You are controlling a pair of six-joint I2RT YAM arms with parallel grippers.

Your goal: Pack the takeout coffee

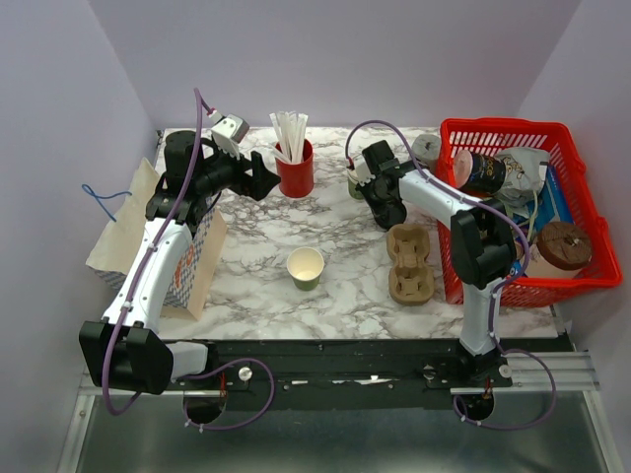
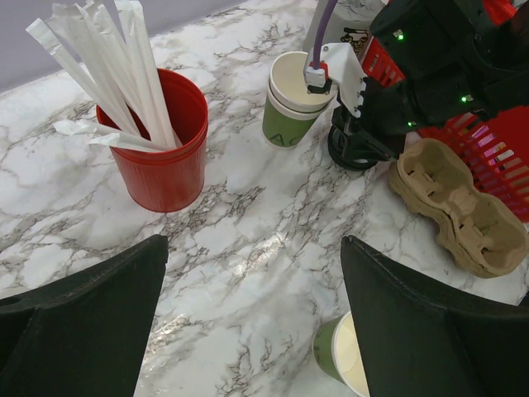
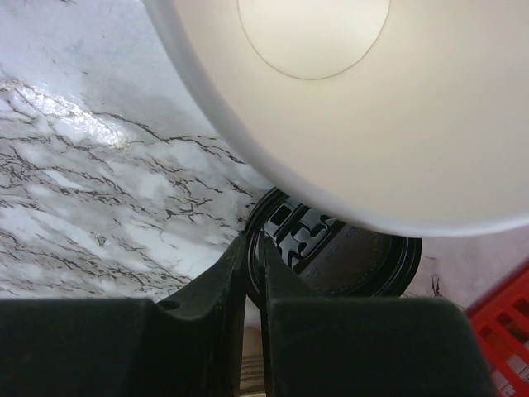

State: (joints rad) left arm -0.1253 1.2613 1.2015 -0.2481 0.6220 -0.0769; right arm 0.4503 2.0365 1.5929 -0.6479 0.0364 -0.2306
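Observation:
A cream paper cup with a green band (image 2: 291, 106) stands open at the back of the marble table; its wide mouth (image 3: 331, 91) fills the top of the right wrist view. My right gripper (image 3: 254, 241) is shut on the rim of the round black lid (image 3: 347, 256), lying flat on the table just beside that cup; the lid also shows in the left wrist view (image 2: 351, 151). A second, similar cup (image 1: 306, 267) stands open mid-table. My left gripper (image 2: 252, 248) is open and empty, above the table to the left of the red straw cup (image 2: 165, 149) and the second cup (image 2: 345, 362).
A brown pulp cup tray (image 1: 409, 262) lies right of the middle cup. A red basket (image 1: 493, 129) of assorted items stands at the right edge. A brown paper bag (image 1: 192, 266) sits at the left under my left arm.

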